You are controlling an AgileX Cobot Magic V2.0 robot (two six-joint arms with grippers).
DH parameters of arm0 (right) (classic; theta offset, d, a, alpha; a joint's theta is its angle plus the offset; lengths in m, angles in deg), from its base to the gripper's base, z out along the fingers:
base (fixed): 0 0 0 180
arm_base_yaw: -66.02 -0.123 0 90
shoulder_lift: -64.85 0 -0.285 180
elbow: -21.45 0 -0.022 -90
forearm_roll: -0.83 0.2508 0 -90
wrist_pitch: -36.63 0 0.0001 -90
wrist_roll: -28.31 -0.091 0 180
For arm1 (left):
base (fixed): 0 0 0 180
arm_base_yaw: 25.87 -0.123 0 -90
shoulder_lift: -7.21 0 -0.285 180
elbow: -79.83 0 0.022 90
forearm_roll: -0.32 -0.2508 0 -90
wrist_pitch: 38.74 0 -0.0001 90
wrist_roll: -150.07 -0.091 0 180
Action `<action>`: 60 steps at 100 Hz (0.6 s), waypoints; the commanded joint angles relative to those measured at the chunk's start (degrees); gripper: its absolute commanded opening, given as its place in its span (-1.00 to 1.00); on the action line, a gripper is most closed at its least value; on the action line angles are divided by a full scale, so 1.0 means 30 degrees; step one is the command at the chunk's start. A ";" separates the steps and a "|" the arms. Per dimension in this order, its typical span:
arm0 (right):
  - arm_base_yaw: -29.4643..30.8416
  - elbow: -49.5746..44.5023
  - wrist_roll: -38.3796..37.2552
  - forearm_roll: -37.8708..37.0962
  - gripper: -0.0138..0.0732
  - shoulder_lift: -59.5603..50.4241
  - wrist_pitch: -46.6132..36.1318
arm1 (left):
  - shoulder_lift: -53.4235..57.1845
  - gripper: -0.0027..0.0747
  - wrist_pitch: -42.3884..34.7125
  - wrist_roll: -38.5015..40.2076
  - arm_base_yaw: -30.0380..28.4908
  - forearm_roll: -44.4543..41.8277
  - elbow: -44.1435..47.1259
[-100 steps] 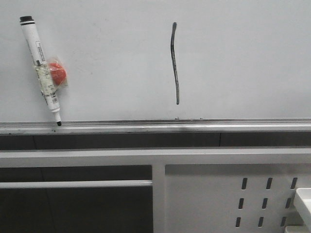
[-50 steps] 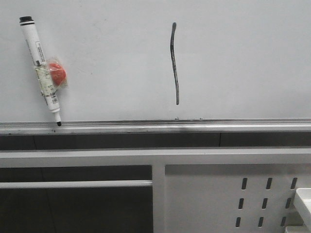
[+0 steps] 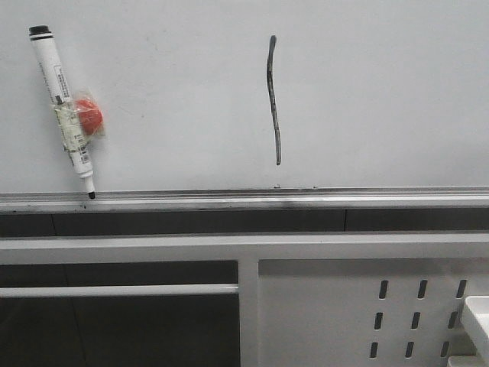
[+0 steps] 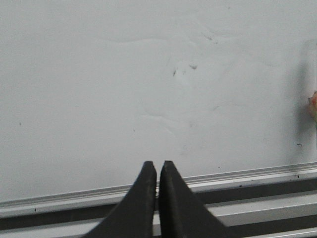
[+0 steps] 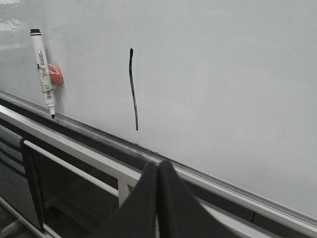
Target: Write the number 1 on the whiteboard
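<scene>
1. Leftmost in the front view, a marker pen (image 3: 64, 112) hangs tilted against the whiteboard (image 3: 382, 92), black cap end up and dark tip down, the tip touching or just above the silver-grey ledge (image 3: 244, 200) along the board's lower edge.
2. Just beside the pen's middle sits a small red-orange round piece (image 3: 89, 116), bound to the pen by clear wrapping.
3. Further right, near the middle of the board and well apart from the pen, stands the number 1 (image 3: 273, 98): a thin, dark, slightly curved, near-vertical stroke whose lower end stops above the ledge.
4. Below the ledge runs a white frame, and at the lower right a white perforated panel (image 3: 367, 306) with dark slots.
5. The left gripper (image 4: 157, 166) shows only in its own wrist view: its two black fingers are pressed together with nothing between them, pointing at bare board above the ledge.
6. The right gripper (image 5: 157, 166), likewise seen only from its wrist view, has its fingers closed against each other and empty, with the stroke and the pen on the board beyond it.
</scene>
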 commanded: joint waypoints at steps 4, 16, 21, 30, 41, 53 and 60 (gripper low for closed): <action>0.0084 0.0244 -0.0013 -0.0040 -0.84 0.0169 -0.1427 | 0.0373 -0.98 0.0366 0.0208 -0.0371 -0.1058 0.0635; 0.0084 0.0244 -0.0013 -0.0040 -0.84 0.0169 -0.1427 | 0.1246 -0.98 0.3490 0.0208 -0.0788 -0.1180 0.0635; 0.0084 0.0244 -0.0013 -0.0040 -0.84 0.0169 -0.1427 | 0.2096 -0.98 0.4536 0.0208 -0.0898 -0.1350 0.0635; 0.0084 0.0244 -0.0013 -0.0040 -0.84 0.0169 -0.1378 | 0.2290 -0.98 0.4776 0.0208 -0.0892 -0.1572 0.0668; 0.0084 0.0244 -0.0013 -0.0040 -0.84 0.0169 -0.1295 | 0.2370 -0.98 0.4987 0.0208 -0.0892 -0.1528 0.0668; 0.0084 0.0207 -0.0013 -0.0040 -0.84 0.0169 -0.1204 | 0.2370 -0.98 0.5318 0.0371 -0.0892 -0.1455 0.0668; 0.0084 0.0207 -0.0013 -0.0040 -0.84 0.0169 -0.1173 | 0.2370 -0.98 0.5351 0.0672 -0.0892 -0.1455 0.0668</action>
